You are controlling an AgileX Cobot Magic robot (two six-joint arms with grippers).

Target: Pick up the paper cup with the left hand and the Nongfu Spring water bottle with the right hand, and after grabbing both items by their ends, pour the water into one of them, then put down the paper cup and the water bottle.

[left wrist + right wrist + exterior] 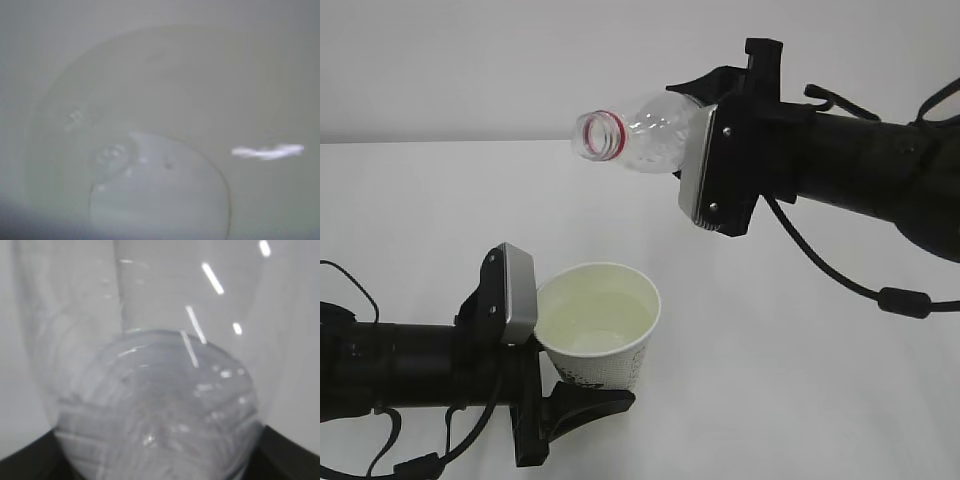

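My left gripper (588, 372) is shut on the white paper cup (620, 370), which stands mouth up at the lower left. A pale pool of water (603, 342) lies in its bottom; the left wrist view looks straight into the cup (165, 75) at the water (160, 200). My right gripper (697, 150) is shut on the clear water bottle (645, 135) by its base end. The bottle lies nearly level, and its open red-ringed neck (600, 135) points left, above and slightly behind the cup. No stream shows. The bottle's ribbed base (160, 410) fills the right wrist view between black fingers (25, 462).
A white table (800, 400) runs under both arms, with a pale wall behind it. A black cable (860, 290) loops down from the right arm. Cables also hang off the left arm (410, 365) at the lower left edge.
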